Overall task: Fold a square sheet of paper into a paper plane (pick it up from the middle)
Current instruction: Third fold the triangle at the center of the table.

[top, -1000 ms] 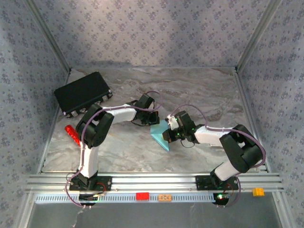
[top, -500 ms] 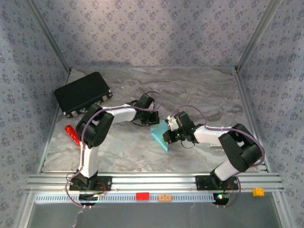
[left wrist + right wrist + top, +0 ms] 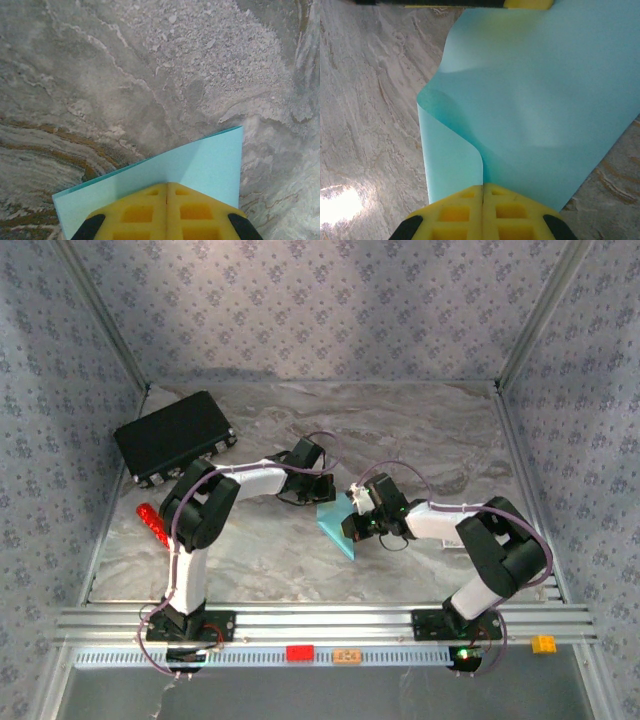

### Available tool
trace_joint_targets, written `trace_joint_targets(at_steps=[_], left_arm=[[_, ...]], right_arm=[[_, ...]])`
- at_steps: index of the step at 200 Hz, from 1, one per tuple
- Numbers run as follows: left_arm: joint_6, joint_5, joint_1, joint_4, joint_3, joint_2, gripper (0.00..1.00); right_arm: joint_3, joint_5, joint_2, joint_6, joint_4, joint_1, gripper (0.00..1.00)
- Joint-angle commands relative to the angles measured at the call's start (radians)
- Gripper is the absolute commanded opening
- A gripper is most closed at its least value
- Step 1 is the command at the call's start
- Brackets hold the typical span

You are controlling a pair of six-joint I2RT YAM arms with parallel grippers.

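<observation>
The square sheet of paper, light cyan-blue, lies bent at mid-table between both grippers. My right gripper is shut on its near part: in the right wrist view the sheet curls up out of the closed yellow jaws in a soft fold. My left gripper sits at the sheet's far edge, jaws closed with paper spreading to both sides of the tips. One of its yellow fingers shows at the top of the right wrist view. No dart shape is formed.
A black case lies at the back left. A small red stick is beside the left arm. Small bricks sit on the front rail. Patterned walls close in three sides of the marbled table.
The right arm has edged slightly lower, and the sheet has stayed about where it was. The left arm has held still, and both grippers have stayed shut.
</observation>
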Motion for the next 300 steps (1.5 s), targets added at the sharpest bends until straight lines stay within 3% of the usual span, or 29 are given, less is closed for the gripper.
trace_joint_targets(at_steps=[1, 189, 236, 271, 300], left_arm=[[0.003, -0.029, -0.005, -0.054, -0.017, 0.029, 0.05], [0.009, -0.036, -0.004, -0.053, -0.010, 0.018, 0.05], [0.044, -0.046, 0.002, -0.070, 0.041, -0.015, 0.11], [0.058, -0.092, 0.009, -0.105, 0.080, -0.076, 0.25], [-0.007, -0.093, 0.008, -0.022, -0.031, -0.184, 0.21]], right_arm=[[0.018, 0.011, 0.005, -0.002, -0.032, 0.007, 0.05], [0.004, 0.055, 0.028, 0.012, -0.037, 0.015, 0.05], [0.000, 0.050, 0.031, 0.018, -0.029, 0.011, 0.05], [-0.002, 0.036, 0.037, 0.025, -0.014, 0.006, 0.05], [-0.006, 0.031, 0.036, 0.028, -0.003, -0.002, 0.05]])
